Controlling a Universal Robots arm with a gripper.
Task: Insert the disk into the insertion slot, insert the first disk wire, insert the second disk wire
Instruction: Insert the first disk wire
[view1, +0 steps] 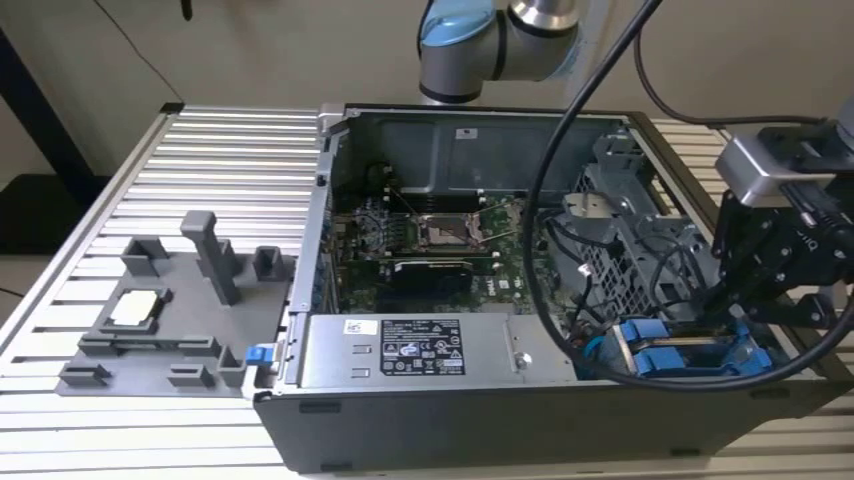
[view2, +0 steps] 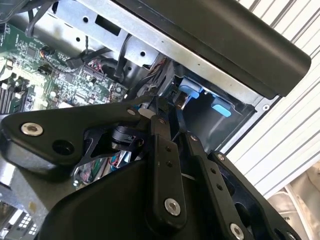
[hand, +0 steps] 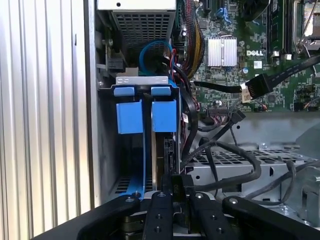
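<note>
Black metal fingers of the gripper are drawn together on a small black block. The fingers themselves hide whatever lies behind the block. It sits just at the near edge of the flat silver-grey disk in its bright blue plastic carrier. The disk stands edge-on inside the narrow bay of the grey sheet-metal drive cage, so its label cannot be seen. A second blue tab sits beside it in the same cage.

In the exterior view the grey-and-blue jointed arm rises behind the open computer case. Its wrist hangs over the cage, pointing down into it, and the fingertips are lost behind thick black cables. Beside the cage lies a green circuit board. A grey power-supply box lies at the cage's other side.
</note>
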